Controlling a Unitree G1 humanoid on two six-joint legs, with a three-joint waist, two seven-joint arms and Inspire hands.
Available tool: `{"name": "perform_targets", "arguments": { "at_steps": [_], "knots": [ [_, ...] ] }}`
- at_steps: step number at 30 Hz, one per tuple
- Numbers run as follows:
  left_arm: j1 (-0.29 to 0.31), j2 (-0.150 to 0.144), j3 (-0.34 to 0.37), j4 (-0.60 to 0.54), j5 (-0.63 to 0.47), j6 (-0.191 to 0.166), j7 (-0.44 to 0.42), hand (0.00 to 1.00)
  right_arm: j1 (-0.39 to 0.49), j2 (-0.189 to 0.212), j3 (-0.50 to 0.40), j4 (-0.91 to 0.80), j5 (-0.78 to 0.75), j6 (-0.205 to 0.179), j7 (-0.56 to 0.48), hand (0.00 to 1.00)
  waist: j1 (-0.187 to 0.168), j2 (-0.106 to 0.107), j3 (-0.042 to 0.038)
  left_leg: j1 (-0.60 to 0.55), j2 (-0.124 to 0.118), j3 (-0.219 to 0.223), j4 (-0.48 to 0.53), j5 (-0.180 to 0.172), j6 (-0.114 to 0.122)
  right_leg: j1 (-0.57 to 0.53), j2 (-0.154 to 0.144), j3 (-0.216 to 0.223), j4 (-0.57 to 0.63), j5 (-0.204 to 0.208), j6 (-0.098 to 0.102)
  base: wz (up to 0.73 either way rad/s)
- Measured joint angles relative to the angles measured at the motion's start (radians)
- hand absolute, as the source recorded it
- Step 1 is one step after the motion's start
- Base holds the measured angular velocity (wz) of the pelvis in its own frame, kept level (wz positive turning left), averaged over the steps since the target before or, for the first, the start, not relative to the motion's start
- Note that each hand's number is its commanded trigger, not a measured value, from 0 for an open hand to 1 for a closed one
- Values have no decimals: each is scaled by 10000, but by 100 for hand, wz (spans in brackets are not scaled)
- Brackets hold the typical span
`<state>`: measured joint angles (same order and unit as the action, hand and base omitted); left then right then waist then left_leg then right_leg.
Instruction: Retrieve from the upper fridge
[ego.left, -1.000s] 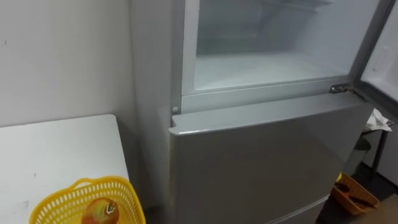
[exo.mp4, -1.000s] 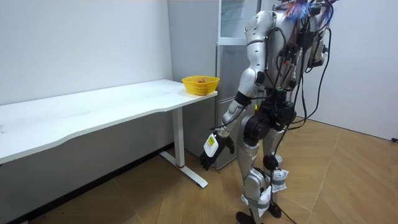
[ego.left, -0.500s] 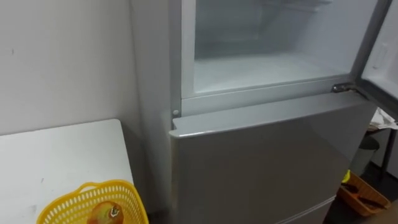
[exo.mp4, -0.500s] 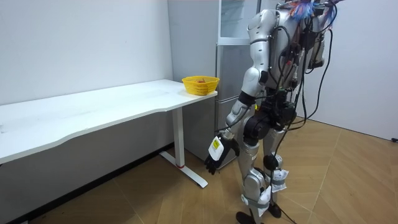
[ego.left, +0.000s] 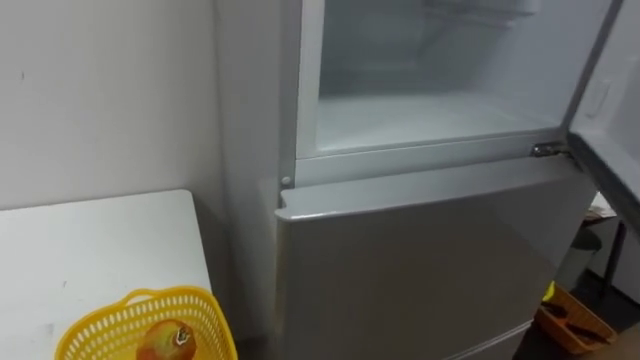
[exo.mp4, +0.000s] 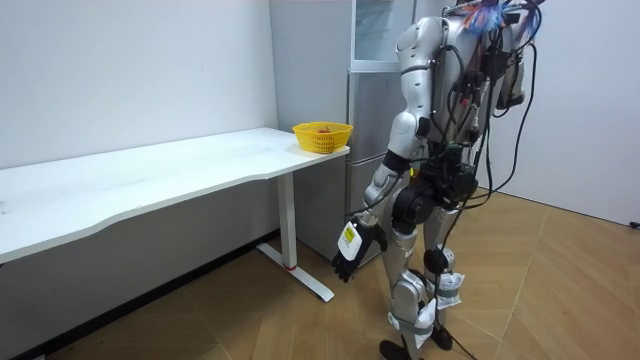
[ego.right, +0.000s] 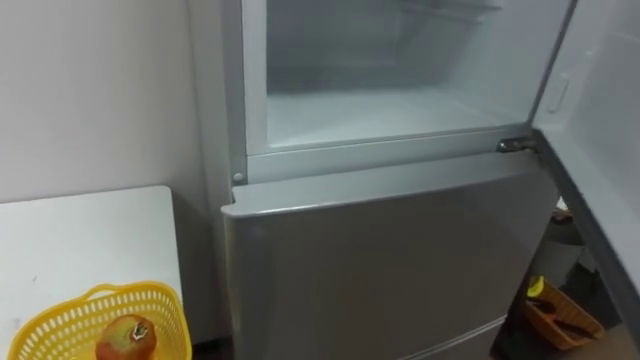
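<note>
Fridge (ego.left: 430, 270) top door open, fruit (ego.left: 166, 342) in basket (ego.left: 100, 328)

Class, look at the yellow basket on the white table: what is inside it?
One reddish-yellow fruit with a pale sticker lies in the yellow basket. The basket's near part is cut off by the view's lower edge, so anything else there cannot be seen.

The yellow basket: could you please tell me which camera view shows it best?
The room view: the yellow basket stands whole at the end of the table beside the fridge. Both eye views cut it off at the lower edge, though they show the fruit inside closer.
</note>
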<state>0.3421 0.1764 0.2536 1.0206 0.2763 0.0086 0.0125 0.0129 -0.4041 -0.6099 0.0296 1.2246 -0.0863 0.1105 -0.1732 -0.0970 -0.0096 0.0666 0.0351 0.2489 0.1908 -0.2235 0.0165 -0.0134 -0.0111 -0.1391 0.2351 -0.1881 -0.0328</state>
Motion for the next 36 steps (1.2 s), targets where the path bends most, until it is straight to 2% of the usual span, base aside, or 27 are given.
{"name": "perform_targets", "arguments": {
  "at_steps": [3, 7, 11, 17, 29, 36],
  "knots": [
    [-40, 60, -3, 2, -3, 62, -3, 0, 116, 0, 76, -142, -516, 106, 431, 0, 187, 24, -21, -5, 21, -3, -8, -9, -13, 11, 17, -6, 14, 8, -11, 0],
    [-24, 88, -273, 14, -50, 366, -25, 0, 229, 1, 883, -744, -581, 253, 806, 0, 385, 68, -4, 49, 41, 5, 1, -16, -29, 179, 38, -6, 18, 19, -27, 0],
    [-38, 98, -462, 15, -18, 385, -36, 0, 227, -2, 1373, -866, -546, 448, 1215, 0, 683, 72, 1, 163, 60, -7, -10, -31, -45, 283, 64, -20, -140, 49, -33, 0],
    [-72, 177, -703, 394, -11, 402, -17, 0, 230, -1, 2034, -882, -538, 630, 1953, 0, 849, 94, -5, 147, 65, -35, 16, -31, -49, 349, 69, -44, -144, 68, -47, 1],
    [-285, 315, -702, 558, -12, 348, 37, 0, 227, 0, 2371, -885, -527, 652, 2323, 0, 1259, 19, 39, 79, 41, -343, 58, -32, -49, 602, 20, -540, -330, 77, -32, 11],
    [-318, 322, -701, 606, -11, 354, 63, 0, 227, 0, 2371, -885, -526, 652, 2325, 0, 1263, 43, 25, 89, 39, -355, 64, -33, -50, 643, 13, -575, -342, 77, -31, 1]
  ]
}}
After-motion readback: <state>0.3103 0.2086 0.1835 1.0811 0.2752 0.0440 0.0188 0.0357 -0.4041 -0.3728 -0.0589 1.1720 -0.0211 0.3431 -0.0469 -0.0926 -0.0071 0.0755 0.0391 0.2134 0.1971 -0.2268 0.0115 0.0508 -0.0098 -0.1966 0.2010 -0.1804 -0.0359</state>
